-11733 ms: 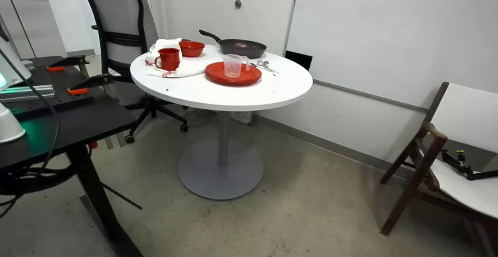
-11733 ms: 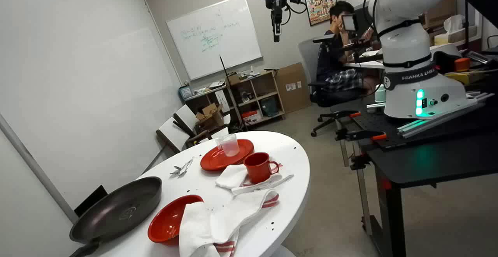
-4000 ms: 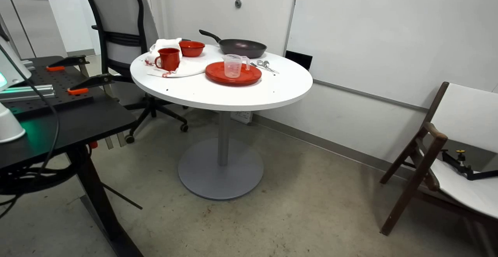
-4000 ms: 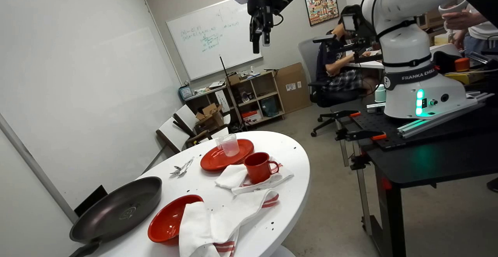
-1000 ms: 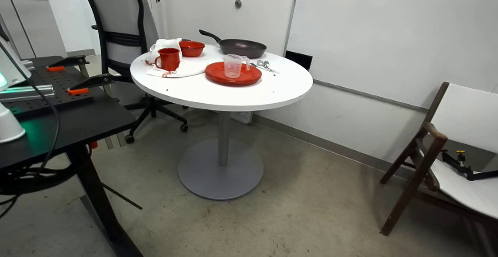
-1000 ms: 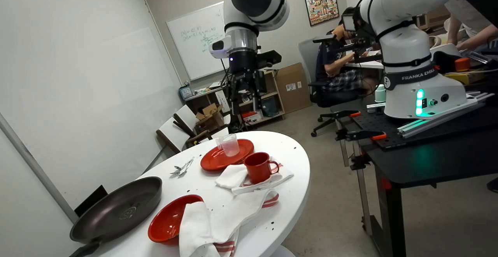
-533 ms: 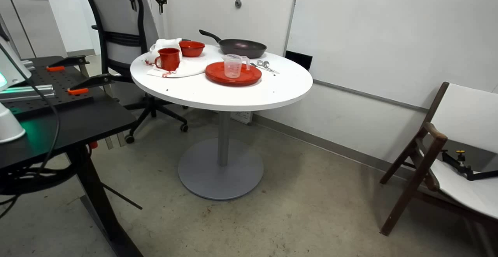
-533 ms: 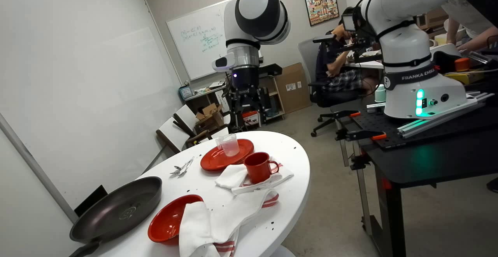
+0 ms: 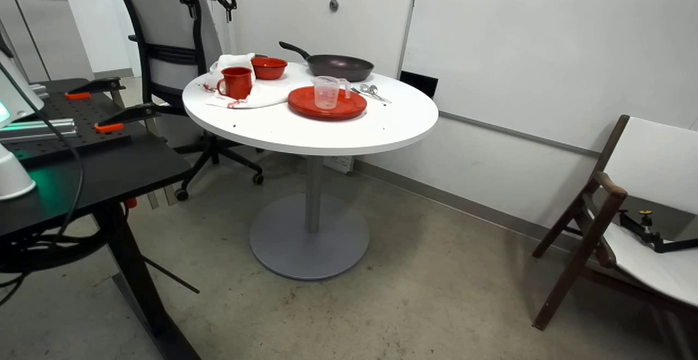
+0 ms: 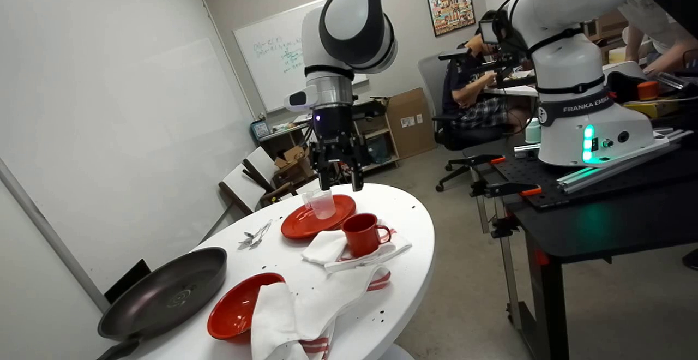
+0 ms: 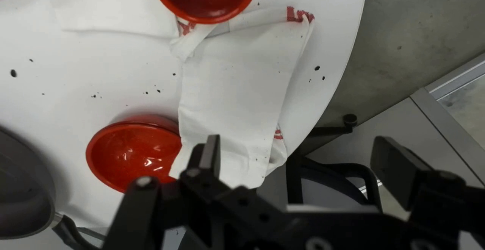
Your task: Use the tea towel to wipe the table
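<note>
The robot's gripper (image 10: 341,184) hangs up in the air, spread wide, while the red-striped white tea towel (image 11: 235,83) lies wrinkled on the round white table (image 9: 327,135), close to the red mug (image 10: 360,238) and over part of the red bowl (image 10: 233,315), with little black specks (image 11: 317,68) nearby.

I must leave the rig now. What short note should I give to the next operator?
End effector: open, empty, higher than the table.
Tea towel: white, red-striped, on the table and partly over the red bowl.
White cloth also lies under the red mug; one towel or two, I cannot tell.
Done: no sign of wiping; towel not grasped, dark specks on the table.
Left: grasp the towel, then wipe.
</note>
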Robot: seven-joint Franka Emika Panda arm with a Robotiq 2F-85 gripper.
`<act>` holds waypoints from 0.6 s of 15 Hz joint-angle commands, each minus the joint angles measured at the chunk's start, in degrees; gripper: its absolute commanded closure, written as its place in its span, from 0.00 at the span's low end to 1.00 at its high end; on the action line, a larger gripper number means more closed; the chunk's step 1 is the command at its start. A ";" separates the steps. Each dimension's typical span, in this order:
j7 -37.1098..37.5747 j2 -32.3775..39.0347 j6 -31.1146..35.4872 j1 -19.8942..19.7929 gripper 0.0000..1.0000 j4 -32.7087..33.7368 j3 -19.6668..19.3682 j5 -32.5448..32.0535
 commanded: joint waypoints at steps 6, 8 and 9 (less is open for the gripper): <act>-0.13 7.42 -1.11 -3.32 0.00 7.27 6.02 -4.00; 0.87 8.29 -1.05 -3.47 0.00 7.51 6.08 -7.12; 2.51 8.64 -0.85 -2.98 0.00 7.38 5.31 -10.30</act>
